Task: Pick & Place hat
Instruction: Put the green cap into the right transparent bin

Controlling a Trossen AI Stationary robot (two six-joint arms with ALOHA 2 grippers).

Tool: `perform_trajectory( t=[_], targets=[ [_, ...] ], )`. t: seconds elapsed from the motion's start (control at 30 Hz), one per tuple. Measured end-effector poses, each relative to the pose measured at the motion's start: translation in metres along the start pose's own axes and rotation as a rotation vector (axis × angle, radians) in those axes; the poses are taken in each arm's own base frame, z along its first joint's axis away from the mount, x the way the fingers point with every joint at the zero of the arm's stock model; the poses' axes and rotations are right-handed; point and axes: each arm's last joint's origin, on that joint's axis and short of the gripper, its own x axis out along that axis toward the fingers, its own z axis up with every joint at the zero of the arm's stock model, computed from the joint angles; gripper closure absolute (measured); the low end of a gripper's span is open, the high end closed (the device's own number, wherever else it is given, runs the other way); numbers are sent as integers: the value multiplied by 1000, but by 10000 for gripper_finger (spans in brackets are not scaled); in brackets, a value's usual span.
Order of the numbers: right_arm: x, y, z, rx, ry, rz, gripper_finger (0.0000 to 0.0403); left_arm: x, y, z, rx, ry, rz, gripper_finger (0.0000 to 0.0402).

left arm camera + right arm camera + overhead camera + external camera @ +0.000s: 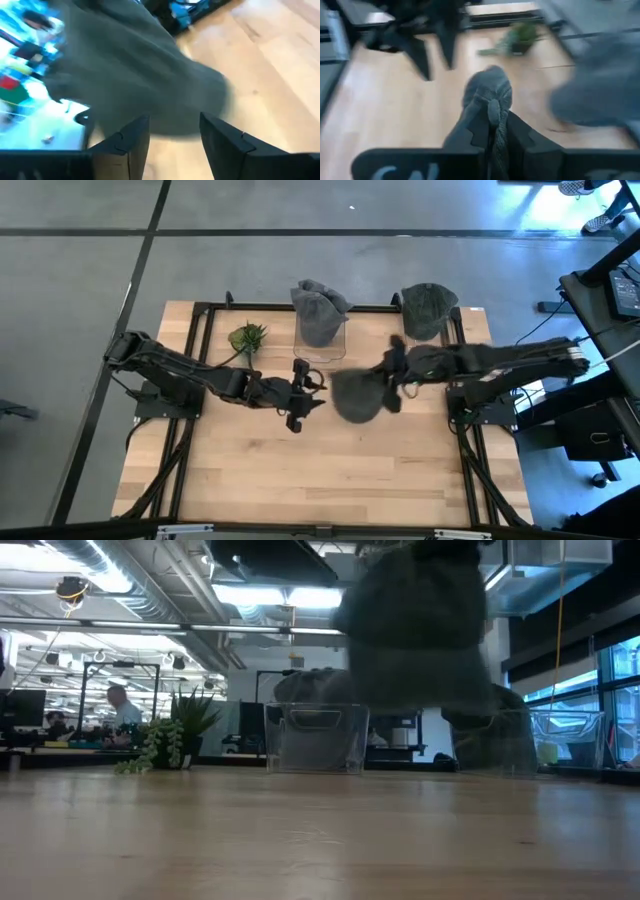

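A dark grey hat [355, 395] hangs in the air over the table's middle, and the low view shows this hat [415, 630] well above the wood. My right gripper [392, 378], reaching in from the table's right, is shut on the hat [487, 87]. My left gripper [305, 395] stands open just left of the hat and touches nothing. In the left wrist view the hat [140, 75] fills the space ahead of my open left gripper [172, 135]. My right gripper pinches a bunched fold of the hat's cloth at its right edge [495, 117] between its two fingers [472, 127]. It comes at the hat from the table's right. The hat is lifted clear of the table and extends out past the fingertips toward the left gripper.
Two more grey hats sit on clear stands along the far edge, one hat [320, 310] near the middle and one hat [428, 308] to the right. Their clear stands [315, 740] show in the low view. A small potted plant [247, 338] stands far left. Bare wood lies on the near half [320, 470].
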Motion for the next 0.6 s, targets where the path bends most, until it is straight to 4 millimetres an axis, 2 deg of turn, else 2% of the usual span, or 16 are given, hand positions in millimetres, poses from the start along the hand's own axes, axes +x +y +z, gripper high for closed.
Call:
perform_trajectory(
  t=[0.1,0.23,0.33,0.43,0.6],
  targets=[
    [-35,-11,9,-72,15,-96,374,-3,8,-3,-38,-4,-34,231],
    [-81,-24,30,-151,-16,-243,373,-3,21,-4,-63,-8,10,233],
    [-109,-34,38,-183,-2,-384,374,0,27,-8,-88,7,27,234],
    [-124,-42,37,-214,52,-515,374,2,31,-11,-108,11,24,234],
    [-128,-54,23,-262,169,-703,373,4,37,-14,-117,18,28,234]
  ],
)
